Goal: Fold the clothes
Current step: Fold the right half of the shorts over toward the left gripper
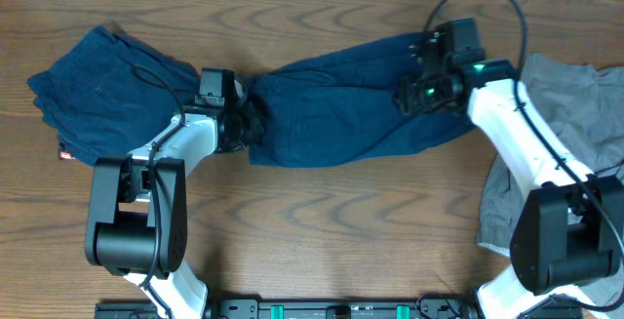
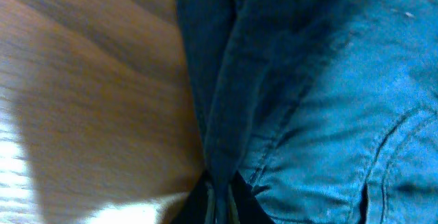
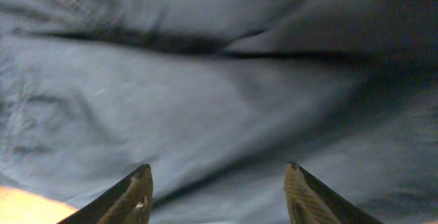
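Dark navy shorts lie spread across the middle of the wooden table. My left gripper is shut on their left edge; the left wrist view shows a fold of navy cloth pinched between the fingers. My right gripper is over the right part of the shorts, open, with navy cloth filling the view between and beyond its fingertips.
A folded navy garment lies at the far left with a small red label at its edge. A grey garment lies at the right, under the right arm. Bare wood lies in front.
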{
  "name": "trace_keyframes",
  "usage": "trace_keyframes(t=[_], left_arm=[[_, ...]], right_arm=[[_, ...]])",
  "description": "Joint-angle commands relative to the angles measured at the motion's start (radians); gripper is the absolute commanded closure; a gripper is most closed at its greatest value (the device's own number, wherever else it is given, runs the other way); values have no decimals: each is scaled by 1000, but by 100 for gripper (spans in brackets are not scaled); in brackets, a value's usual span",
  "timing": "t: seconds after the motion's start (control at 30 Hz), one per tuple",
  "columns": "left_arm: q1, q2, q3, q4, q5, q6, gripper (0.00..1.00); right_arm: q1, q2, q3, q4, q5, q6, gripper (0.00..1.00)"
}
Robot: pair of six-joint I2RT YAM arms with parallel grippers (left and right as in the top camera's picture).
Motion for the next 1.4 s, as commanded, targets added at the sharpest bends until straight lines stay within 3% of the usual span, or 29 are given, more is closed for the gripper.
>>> trace_keyframes(t=[0.0,0.2,0.47,0.73,0.9,1.0,1.23,1.37], left_arm=[[-2,-20,-15,-45,87,13,94],[0,-214,-11,-184,89,16,94],[7,-585,-11,-408,96,-17,94],[3,-824,-11,-409,101,-150,94],[3,-835,-12,-300,93,-150,94],[3,-807,-12,-259,84,-150,94],[3,-640,-12,-243,85,-150,94],[-10,-519,-12,-195,85,-150,94]], right_arm=[[50,45,-3,-12,-9,-17,43],[114,168,-5,-27,-19,-18,50],[246,333,-5,19,-195,-69,55],[474,353,-5,161,-327,-6,53],[591,348,3,206,-339,26,49],[603,318,23,200,-311,42,39],[461,171,73,143,-44,82,22],[345,126,73,117,-4,81,21]])
